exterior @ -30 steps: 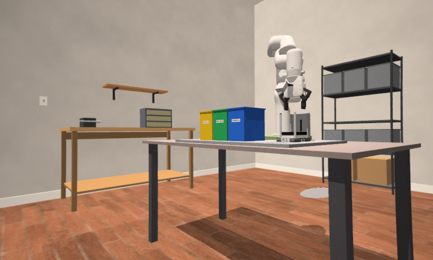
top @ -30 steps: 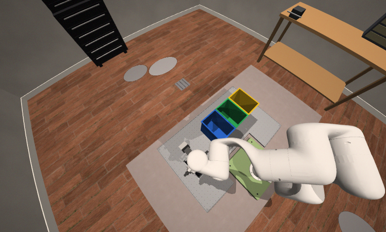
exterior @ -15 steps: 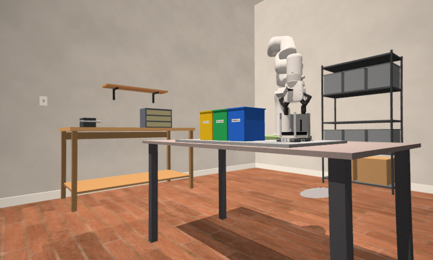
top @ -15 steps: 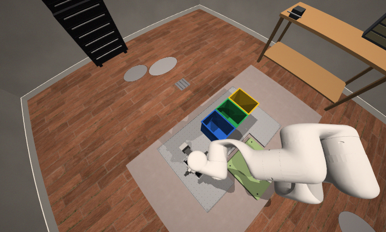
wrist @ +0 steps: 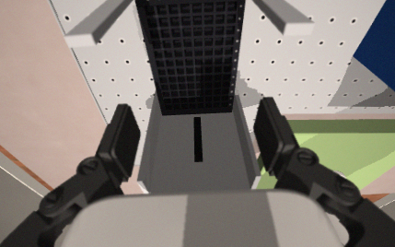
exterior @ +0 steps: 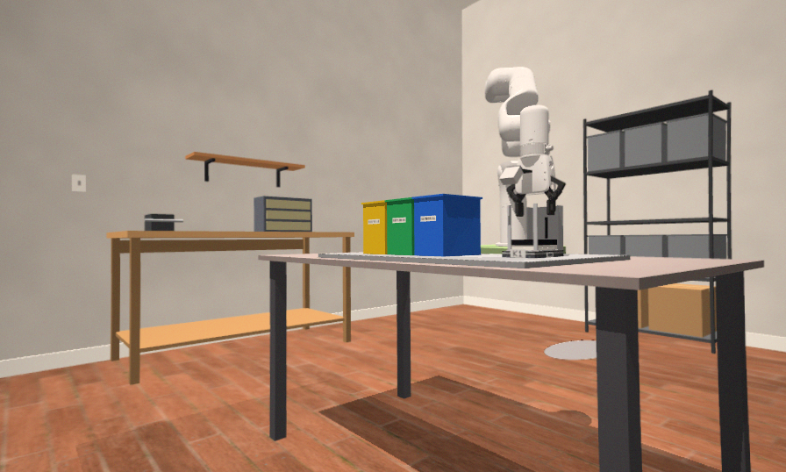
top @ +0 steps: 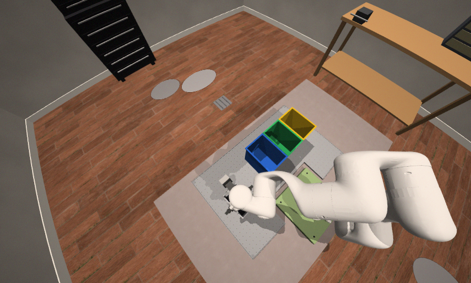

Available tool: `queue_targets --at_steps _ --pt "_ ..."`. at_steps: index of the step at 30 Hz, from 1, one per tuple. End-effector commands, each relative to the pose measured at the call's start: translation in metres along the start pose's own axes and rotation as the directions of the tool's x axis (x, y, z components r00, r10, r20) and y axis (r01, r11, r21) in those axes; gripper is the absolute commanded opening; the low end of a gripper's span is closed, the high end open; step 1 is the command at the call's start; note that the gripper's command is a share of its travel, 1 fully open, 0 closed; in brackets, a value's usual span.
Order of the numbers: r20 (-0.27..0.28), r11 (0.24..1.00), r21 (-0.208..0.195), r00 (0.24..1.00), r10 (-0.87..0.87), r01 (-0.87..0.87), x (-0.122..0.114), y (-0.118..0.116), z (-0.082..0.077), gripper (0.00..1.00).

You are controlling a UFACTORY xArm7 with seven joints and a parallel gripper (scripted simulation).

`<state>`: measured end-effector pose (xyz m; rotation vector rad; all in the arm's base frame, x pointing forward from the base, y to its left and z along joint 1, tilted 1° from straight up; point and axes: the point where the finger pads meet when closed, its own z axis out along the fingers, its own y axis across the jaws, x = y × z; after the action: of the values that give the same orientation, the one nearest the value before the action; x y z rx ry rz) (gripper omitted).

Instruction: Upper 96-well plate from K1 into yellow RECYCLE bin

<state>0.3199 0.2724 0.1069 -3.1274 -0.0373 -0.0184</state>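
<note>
The stack rack K1 point(exterior: 533, 238) stands on the grey pegboard, and its grey back wall shows in the wrist view point(wrist: 198, 147). The upper 96-well plate point(wrist: 193, 55) is black with a grid of wells and lies in the rack. My gripper point(wrist: 195, 115) is open and empty, pointing down just above the rack's top, with its fingers on either side of the back wall. It also shows in the side view point(exterior: 534, 202). The yellow bin point(top: 296, 122) is the farthest of the three bins in a row. The lower plate is hidden under the upper one.
The green bin point(top: 283, 136) and the blue bin point(top: 265, 152) stand between the rack and the yellow bin; the blue one shows at the wrist view's right edge point(wrist: 389, 51). A green base plate point(top: 302, 207) lies under the arm. The rack's posts point(wrist: 95, 29) stick up.
</note>
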Motion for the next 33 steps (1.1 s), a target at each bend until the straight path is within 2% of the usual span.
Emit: queue_targets --at_steps 1,33 --pt "-0.004 1.0 0.003 1.0 0.0 0.0 0.001 -0.001 0.003 1.0" --pt "-0.003 1.0 0.003 1.0 0.0 0.0 0.001 -0.001 0.05 1.0"
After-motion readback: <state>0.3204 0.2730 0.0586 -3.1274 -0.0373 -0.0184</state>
